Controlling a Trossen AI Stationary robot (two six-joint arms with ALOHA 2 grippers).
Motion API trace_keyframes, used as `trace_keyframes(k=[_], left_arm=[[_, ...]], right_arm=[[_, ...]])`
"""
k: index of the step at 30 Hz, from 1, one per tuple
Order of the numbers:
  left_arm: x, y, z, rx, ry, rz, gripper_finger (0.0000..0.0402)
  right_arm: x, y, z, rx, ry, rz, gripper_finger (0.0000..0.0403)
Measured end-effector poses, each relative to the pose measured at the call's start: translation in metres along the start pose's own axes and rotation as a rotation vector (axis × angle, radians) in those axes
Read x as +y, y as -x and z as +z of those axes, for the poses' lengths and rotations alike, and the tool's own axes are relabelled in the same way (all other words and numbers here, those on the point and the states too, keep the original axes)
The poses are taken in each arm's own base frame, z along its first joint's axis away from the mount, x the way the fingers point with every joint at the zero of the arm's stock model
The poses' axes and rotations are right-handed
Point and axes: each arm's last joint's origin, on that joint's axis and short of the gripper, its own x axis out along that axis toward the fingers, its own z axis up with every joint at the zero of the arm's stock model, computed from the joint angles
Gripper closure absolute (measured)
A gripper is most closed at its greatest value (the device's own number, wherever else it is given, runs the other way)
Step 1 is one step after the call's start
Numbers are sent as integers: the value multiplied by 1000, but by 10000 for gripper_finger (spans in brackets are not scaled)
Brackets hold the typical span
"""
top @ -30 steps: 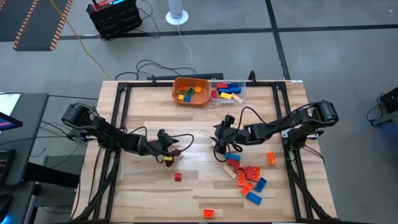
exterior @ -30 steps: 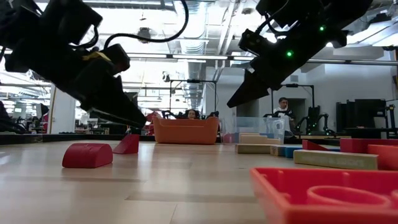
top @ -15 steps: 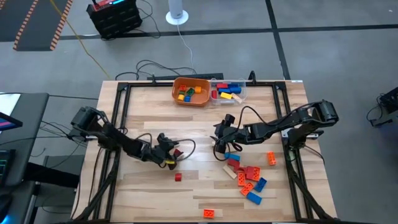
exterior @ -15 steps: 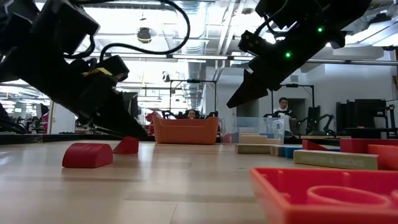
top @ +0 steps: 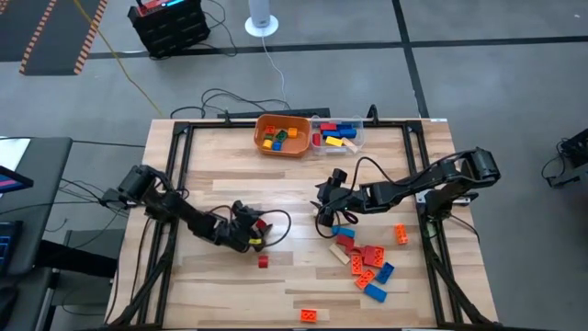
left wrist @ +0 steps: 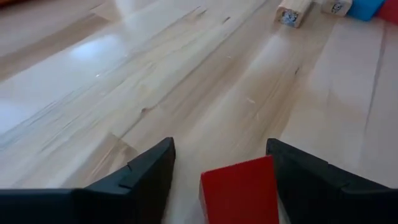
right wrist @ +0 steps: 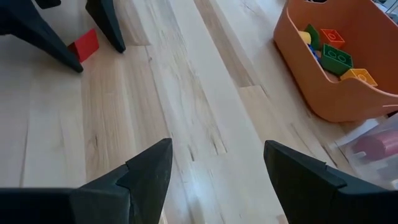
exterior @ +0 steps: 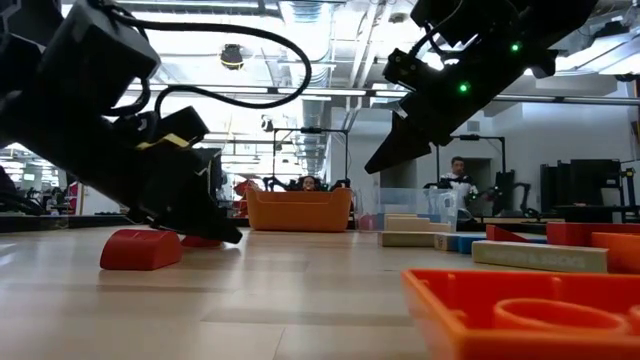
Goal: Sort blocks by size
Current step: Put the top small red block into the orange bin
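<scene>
My left gripper (top: 258,230) is open and low over the table left of centre. Its fingers stand on either side of a small red block (left wrist: 239,190) that lies flat on the wood; the block also shows in the high view (top: 263,223) and in the right wrist view (right wrist: 84,45). A second red block (top: 263,262), with a rounded top (exterior: 140,250), lies nearer the front edge. My right gripper (top: 322,219) is open and empty, held above the table (exterior: 376,163) beside a pile of red, orange, blue and tan blocks (top: 367,259).
An orange bowl (top: 282,135) and a clear container (top: 337,135), both holding blocks, stand at the far edge. An orange block (top: 401,233) lies at the right and another orange block (top: 310,315) at the front edge. Bare wood lies between the arms. People show in the room beyond.
My left gripper has come down until its fingertips stand at the table, one on each side of the red block. The block has stayed where it was. My right gripper has kept still.
</scene>
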Motion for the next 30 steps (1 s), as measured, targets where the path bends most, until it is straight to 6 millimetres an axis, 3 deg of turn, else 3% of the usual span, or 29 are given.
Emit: trace_keyframes(k=[9, 16, 24, 30], left_arm=[[-1, 4, -4, -5, -43, 19, 266], [-2, 7, 0, 3, -82, -6, 273], [15, 3, 49, -67, -170, -5, 266], [59, -18, 91, -95, -182, 18, 265]], right_arm=[[0, 0, 0, 0, 1, 0, 117], [0, 0, 0, 0, 1, 0, 117], [0, 0, 0, -1, 2, 0, 117], [0, 0, 1, -5, 0, 1, 117]])
